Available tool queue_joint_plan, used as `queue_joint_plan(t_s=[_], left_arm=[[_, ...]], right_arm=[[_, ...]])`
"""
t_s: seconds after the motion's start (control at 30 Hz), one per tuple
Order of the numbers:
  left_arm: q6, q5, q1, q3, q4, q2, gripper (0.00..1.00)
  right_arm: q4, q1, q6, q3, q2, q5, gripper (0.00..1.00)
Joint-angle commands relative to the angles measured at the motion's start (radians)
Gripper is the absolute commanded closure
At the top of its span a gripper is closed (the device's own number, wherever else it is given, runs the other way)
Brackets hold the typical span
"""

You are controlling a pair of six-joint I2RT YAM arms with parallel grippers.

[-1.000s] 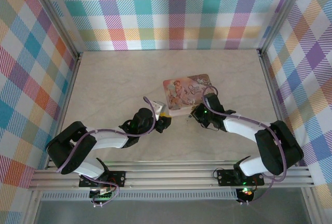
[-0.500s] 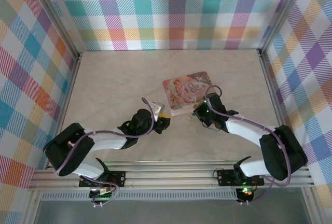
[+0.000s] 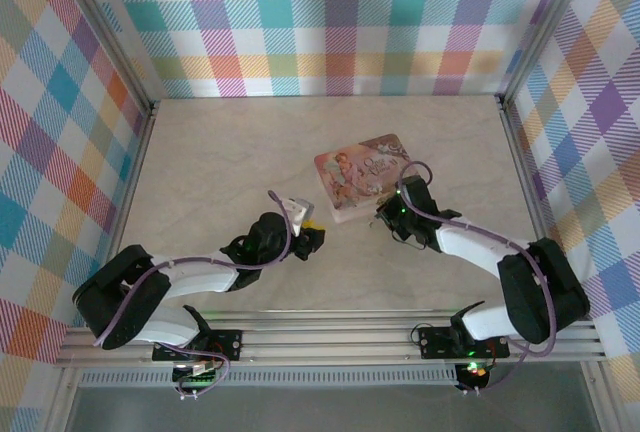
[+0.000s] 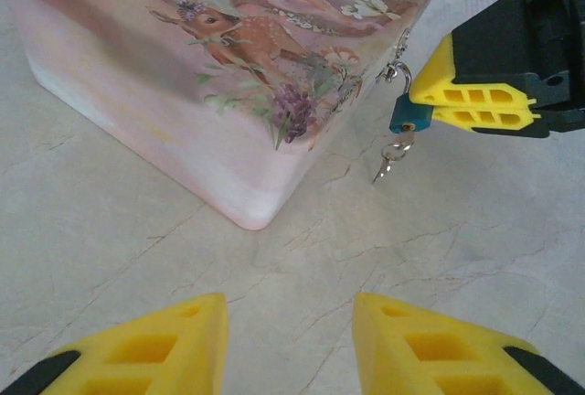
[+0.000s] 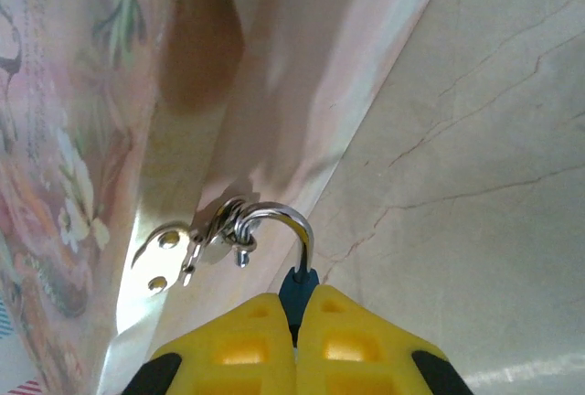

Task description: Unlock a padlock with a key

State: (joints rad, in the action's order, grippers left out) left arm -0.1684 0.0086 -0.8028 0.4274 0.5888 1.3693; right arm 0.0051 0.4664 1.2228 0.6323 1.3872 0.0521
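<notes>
The right gripper [image 5: 297, 314] is closed on the padlock [image 5: 298, 287]. In the right wrist view its two yellow fingers meet at the bottom centre of the frame, with the blue body pinched between their tips and only a sliver of it showing above them. The silvery shackle [image 5: 285, 221] arches up out of the body just above the tips and hooks through the metal hasp [image 5: 196, 241] on the side wall of the pink tin [image 5: 64, 139], which takes up the left of that frame.

In the left wrist view the padlock sits in the upper right of the frame, beside the tin's right corner. The key [image 4: 392, 155] dangles just beneath the blue body, above the marbled table [image 4: 439, 230]. Whether it is seated in the keyhole cannot be told.

The left gripper [image 4: 291, 340] is open, its yellow fingers spread along the bottom edge of that frame. It is well apart from the padlock and the key, and nothing lies between its jaws.
</notes>
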Motion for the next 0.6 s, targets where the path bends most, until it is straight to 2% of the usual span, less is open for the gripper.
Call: queue_joint_plan(t_s=[0.0, 0.33, 0.57], left_arm=[[0.002, -0.017, -0.004, -0.010, -0.019, -0.032, 0.60], [0.005, -0.026, -0.003, -0.009, -0.042, -0.050, 0.60], [0.006, -0.033, -0.003, -0.009, -0.060, -0.057, 0.59]], right_arm=[[0.068, -0.017, 0.007, 0.033, 0.030, -0.019, 1.00], [0.059, -0.041, -0.036, 0.104, 0.036, 0.011, 1.00], [0.096, -0.081, -0.009, 0.057, 0.063, 0.006, 1.00]])
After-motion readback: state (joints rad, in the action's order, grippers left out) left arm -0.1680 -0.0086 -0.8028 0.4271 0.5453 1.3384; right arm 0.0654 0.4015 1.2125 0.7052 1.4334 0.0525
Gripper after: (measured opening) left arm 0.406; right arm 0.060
